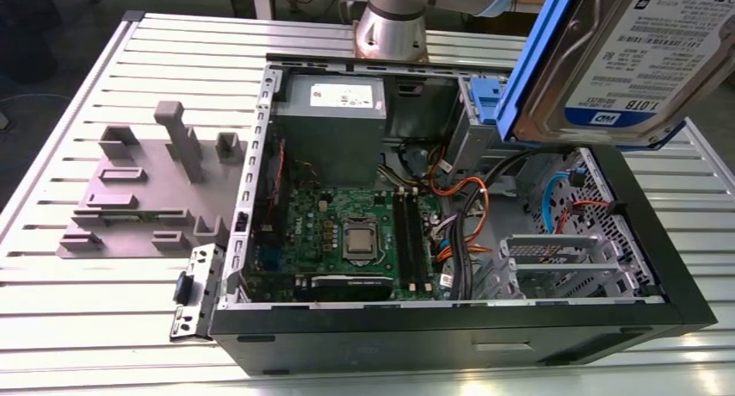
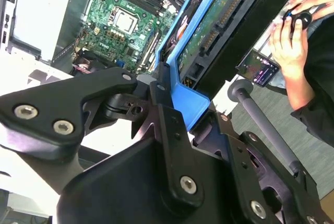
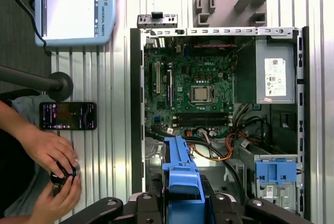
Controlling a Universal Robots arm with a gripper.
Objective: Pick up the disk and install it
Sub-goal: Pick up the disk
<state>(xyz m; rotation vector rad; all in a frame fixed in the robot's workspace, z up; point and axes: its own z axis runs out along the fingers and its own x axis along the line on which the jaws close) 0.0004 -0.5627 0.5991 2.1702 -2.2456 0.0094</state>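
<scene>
- Slatted silver desk [image 1: 103, 327] carries an open black computer case [image 1: 460, 349] that lies on its side with its inside facing up.
- Inside the case sit a green motherboard [image 1: 344, 232], a grey power supply [image 1: 333, 120] and orange and black cables [image 1: 460, 198]. A small blue latch [image 1: 488, 99] sits across a gap from the power supply.
- A grey slotted holder block [image 1: 144, 189] rests on the desk beside the case, on the exterior view's left, apart from the case wall.
- The disk [image 1: 626, 60] hangs tilted in the air above the case, over the end with the metal drive cage [image 1: 552, 267], and touches no part of the case.
- Its white-and-blue label faces the exterior view, and a blue rail [image 1: 534, 60] runs along its edge.
- In the second wrist view the jaws are clamped on the disk's blue-railed end, with black fingers [image 2: 169, 119] pressed against it.
- In the first wrist view the disk shows edge-on over the case.
- Beside one long side of the case, a person's hands [image 3: 47, 151] hold a small dark object.
- A phone [image 3: 68, 116] and a teach pendant [image 3: 73, 7] lie near those hands, on the desk.
</scene>
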